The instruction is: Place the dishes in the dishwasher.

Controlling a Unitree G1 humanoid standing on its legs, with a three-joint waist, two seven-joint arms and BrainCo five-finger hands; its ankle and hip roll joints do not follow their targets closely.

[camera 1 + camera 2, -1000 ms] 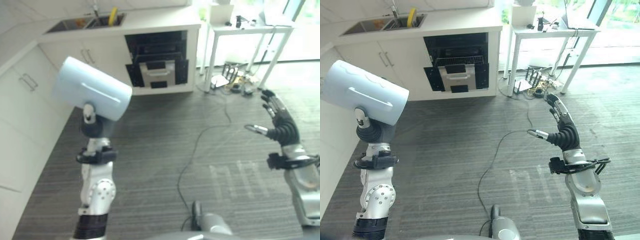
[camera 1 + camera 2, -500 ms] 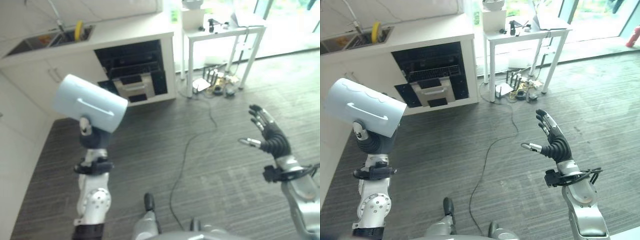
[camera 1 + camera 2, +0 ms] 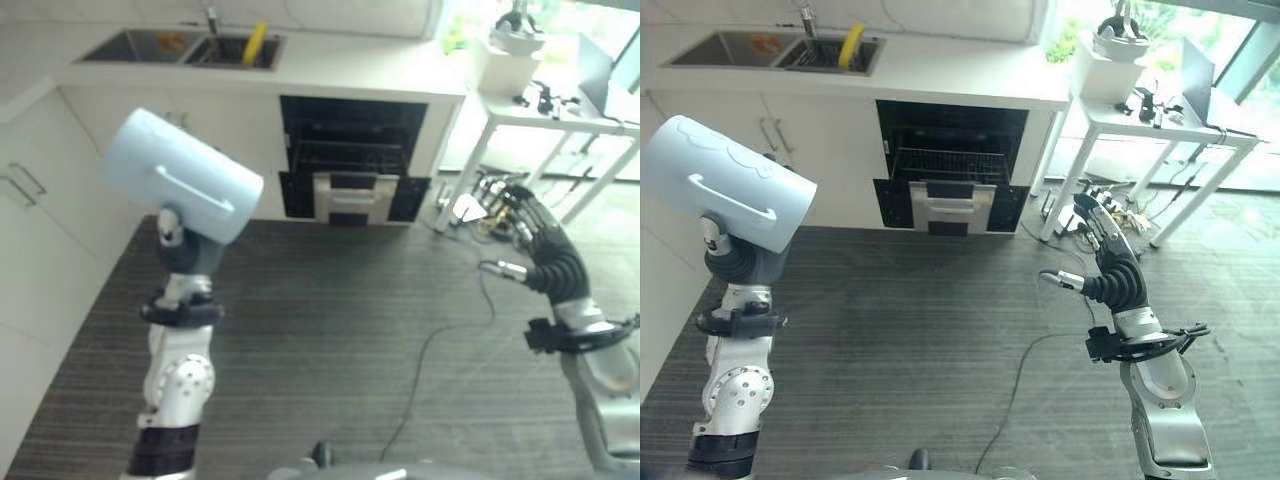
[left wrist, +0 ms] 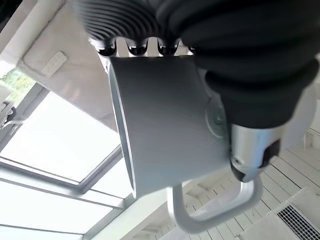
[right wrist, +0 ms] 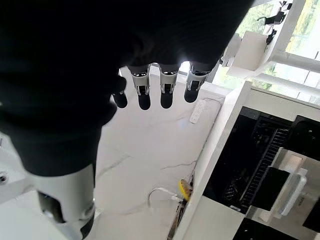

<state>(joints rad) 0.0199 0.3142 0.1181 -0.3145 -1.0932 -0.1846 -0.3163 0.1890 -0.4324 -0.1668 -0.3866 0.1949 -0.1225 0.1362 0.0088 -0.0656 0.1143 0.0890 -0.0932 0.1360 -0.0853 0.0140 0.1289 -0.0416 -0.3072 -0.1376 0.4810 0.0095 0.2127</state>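
Observation:
A large pale-blue mug [image 3: 180, 175] with a side handle is held up, tilted, at the left, well above the floor. My left hand [image 3: 186, 262] sits under it, and in the left wrist view its fingers [image 4: 135, 47] and thumb curl round the mug [image 4: 165, 130]. The dishwasher [image 3: 350, 160] stands open under the counter, a wire rack [image 3: 948, 162] showing in its dark cavity, some way ahead of both hands. My right hand [image 3: 1112, 272] is raised at the right with straight, spread fingers [image 5: 145, 95] and holds nothing.
A sink [image 3: 185, 47] with a yellow item [image 3: 253, 42] is set in the white counter above the dishwasher. White cabinets [image 3: 40, 200] run along the left. A white table [image 3: 1160, 125] stands at the right with cables and gear [image 3: 478, 195] under it. Grey striped floor [image 3: 340, 320] lies between.
The whole picture has shifted, so the camera has moved: the dishwasher now lies nearer the middle ahead. The mug stays in my left hand and the right hand stays open.

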